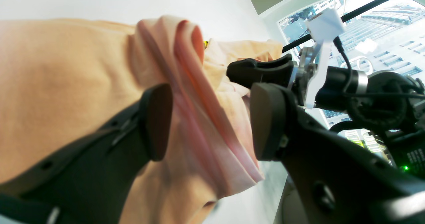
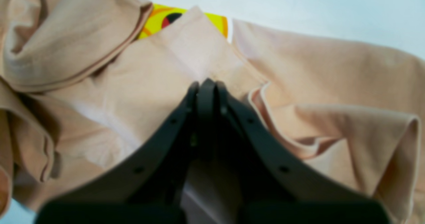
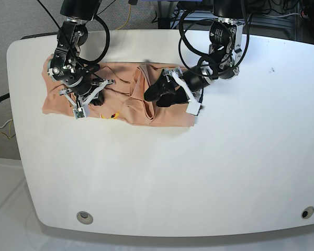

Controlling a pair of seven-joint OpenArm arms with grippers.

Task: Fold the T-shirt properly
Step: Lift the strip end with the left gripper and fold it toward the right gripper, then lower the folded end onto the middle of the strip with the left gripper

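The peach T-shirt (image 3: 131,86) lies crumpled in a wide strip at the table's back left. In the left wrist view my left gripper (image 1: 212,121) is open, with a raised fold of the shirt (image 1: 196,94) running between its fingers (image 1: 159,121). In the base view this gripper (image 3: 153,94) sits over the shirt's middle. My right gripper (image 2: 206,84) is shut, its tips pinching the shirt's cloth (image 2: 159,84) just below the yellow label (image 2: 186,18). It sits on the shirt's left part in the base view (image 3: 94,100) and also shows in the left wrist view (image 1: 255,72).
The white table (image 3: 199,172) stretches wide in front and to the right of the shirt. The two arms' bases and cables (image 3: 220,31) stand along the back edge. The shirt's left end (image 3: 47,104) lies near the table's left edge.
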